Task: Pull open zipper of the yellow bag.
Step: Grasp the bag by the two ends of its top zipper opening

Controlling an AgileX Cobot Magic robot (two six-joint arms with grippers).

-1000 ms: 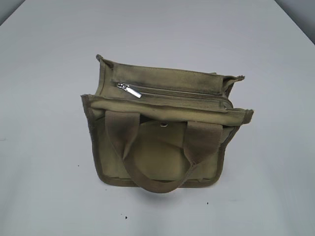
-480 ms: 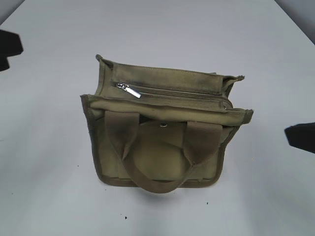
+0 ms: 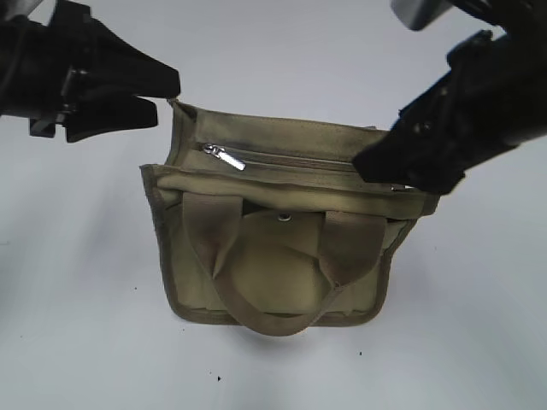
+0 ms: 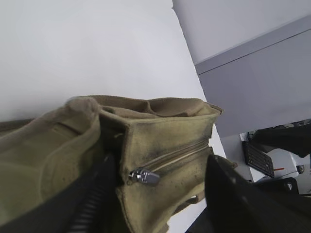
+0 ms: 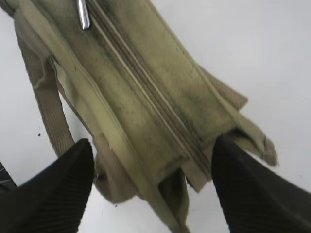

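The yellow bag [image 3: 282,256] stands mid-table, its handles [image 3: 256,320] drooping over the near side. Its zipper [image 3: 299,162] runs along the top and looks closed, with the silver pull tab [image 3: 224,156] at the left end. My left gripper [image 3: 167,98] is open just off the bag's upper left corner. In the left wrist view the left gripper [image 4: 161,167] straddles that end, the pull tab [image 4: 144,175] between its fingers. My right gripper [image 3: 376,166] hovers open over the zipper's right end. The right gripper [image 5: 153,145] brackets that end; the pull tab [image 5: 83,14] lies far off.
The white table [image 3: 77,282] surrounds the bag, with a few dark specks near the front. A metal snap stud [image 3: 284,218] sits on the bag's front panel. The left wrist view shows the table's far edge [image 4: 187,43] with a grey wall and equipment beyond.
Both arms have come in from the frame edges and now sit over the two ends of the bag. The bag and pull tab have not moved.
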